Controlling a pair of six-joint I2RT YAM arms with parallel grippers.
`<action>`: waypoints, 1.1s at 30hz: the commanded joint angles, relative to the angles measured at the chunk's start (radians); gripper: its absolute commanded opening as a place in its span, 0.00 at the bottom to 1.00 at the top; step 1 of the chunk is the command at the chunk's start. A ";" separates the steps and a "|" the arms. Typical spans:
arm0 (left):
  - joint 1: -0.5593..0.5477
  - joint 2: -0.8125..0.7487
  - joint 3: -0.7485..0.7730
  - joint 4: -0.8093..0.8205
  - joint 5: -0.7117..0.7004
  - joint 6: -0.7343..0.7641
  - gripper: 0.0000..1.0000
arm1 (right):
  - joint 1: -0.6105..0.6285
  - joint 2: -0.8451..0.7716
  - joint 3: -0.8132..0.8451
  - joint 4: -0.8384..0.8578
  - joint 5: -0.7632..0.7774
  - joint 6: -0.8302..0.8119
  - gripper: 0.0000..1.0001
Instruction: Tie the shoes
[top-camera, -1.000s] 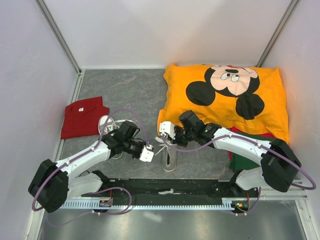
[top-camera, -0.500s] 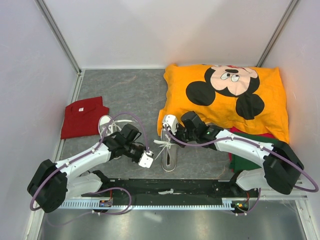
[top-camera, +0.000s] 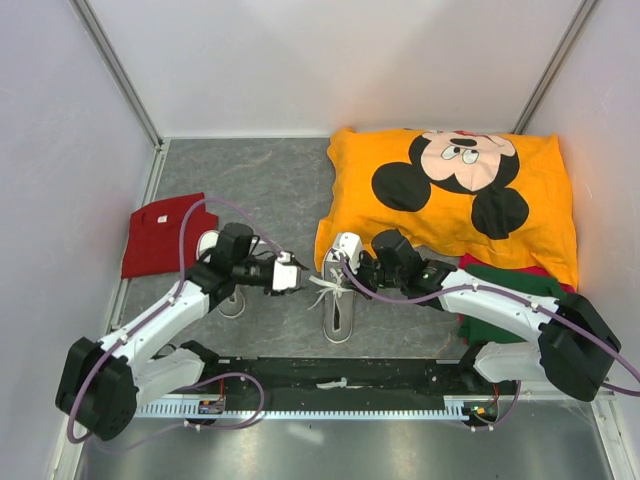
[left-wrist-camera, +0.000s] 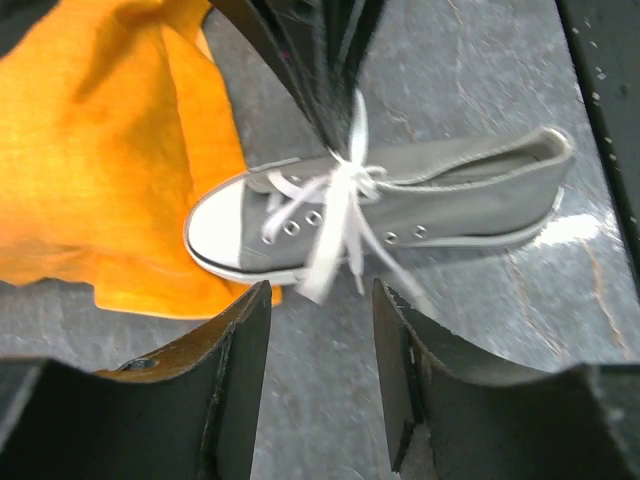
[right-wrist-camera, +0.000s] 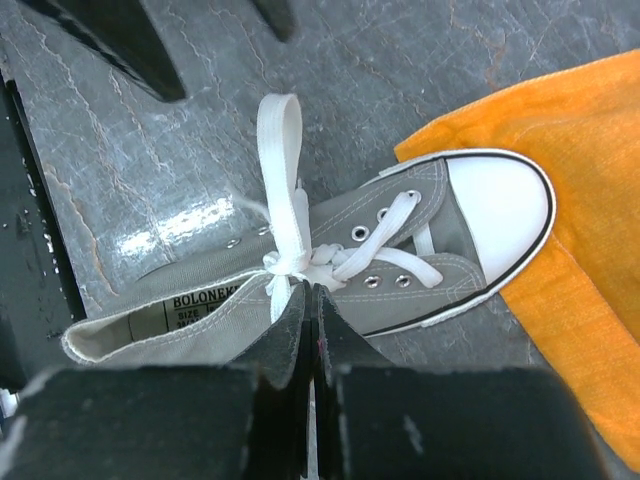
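**Grey shoe lies toe-away, its lace pinched at the knot**

The shoe (top-camera: 337, 305) lies on its sole at the middle of the table (top-camera: 260, 180), between the two arms. Its long axis runs near to far: the heel opening faces the arm bases and the toe points away. The white toe cap (right-wrist-camera: 500, 205) rests on the edge of the orange cloth (top-camera: 450, 190).

The upper is grey canvas with metal eyelets. The rubber cap is smooth and rounded, and a dark line runs along the white sole. A printed size label shows inside the collar. The flat white lace (right-wrist-camera: 282, 180) crosses the eyelets and gathers in a knot over the tongue, with one loop standing out to the side.

The right jaws are pressed together right at that knot, pinching the lace. In the left wrist view a strand runs up into them.

The left jaws are spread and hold nothing. Their dark fingers (left-wrist-camera: 245, 360) sit just beside the shoe's left side, apart from it.

The second shoe (top-camera: 212, 247) lies further left, mostly hidden under the left arm (top-camera: 170, 310), next to a folded red cloth (top-camera: 165, 232). I cannot tell which way it points.

The table is grey and veined like stone. The orange cloth is soft and rumpled, with a cartoon mouse print.
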 joint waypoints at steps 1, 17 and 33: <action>-0.016 0.097 0.075 0.093 0.048 -0.066 0.53 | 0.012 -0.011 -0.004 0.067 -0.020 -0.012 0.00; -0.129 0.292 0.114 0.135 0.062 0.010 0.40 | 0.024 -0.036 -0.016 0.098 -0.007 -0.012 0.00; -0.148 0.326 0.098 0.089 0.022 0.080 0.32 | 0.024 -0.074 -0.046 0.111 0.000 -0.005 0.00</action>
